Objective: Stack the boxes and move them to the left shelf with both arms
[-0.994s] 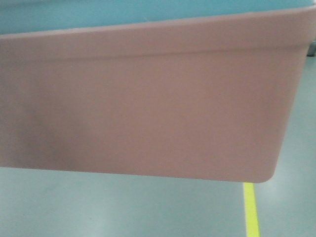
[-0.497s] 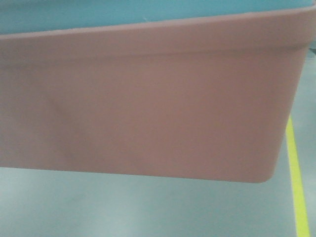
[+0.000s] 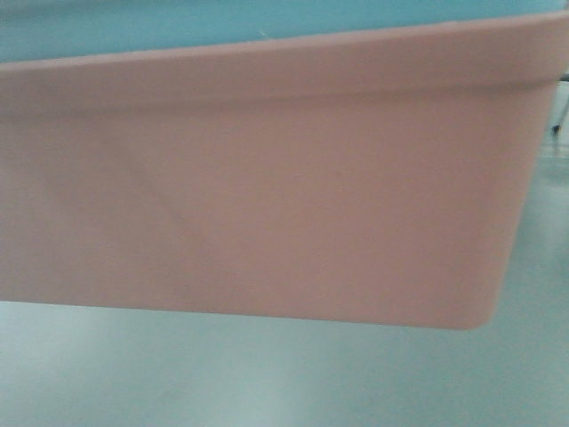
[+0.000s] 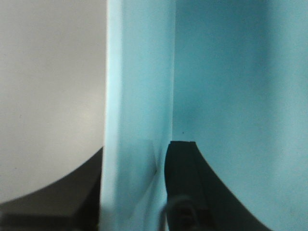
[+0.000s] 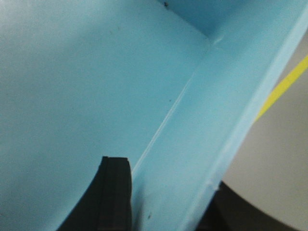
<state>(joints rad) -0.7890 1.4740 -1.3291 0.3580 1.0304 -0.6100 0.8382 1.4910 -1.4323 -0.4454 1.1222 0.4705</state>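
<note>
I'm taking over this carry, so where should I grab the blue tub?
Grip the blue tub by its thin opposite walls, from above over the rim. Each is flat and narrow enough for one finger inside, one outside, as the left gripper and right gripper show.

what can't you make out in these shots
Shelf: in no view; the salmon pink plastic tub fills the front view.
Light sky blue plastic tub: front view's top edge cuts it to a strip.
Left tool and right tool: wrist views' bottom edges cut off all but fingers astride the blue wall.
Floor: blurred, front view.
</note>
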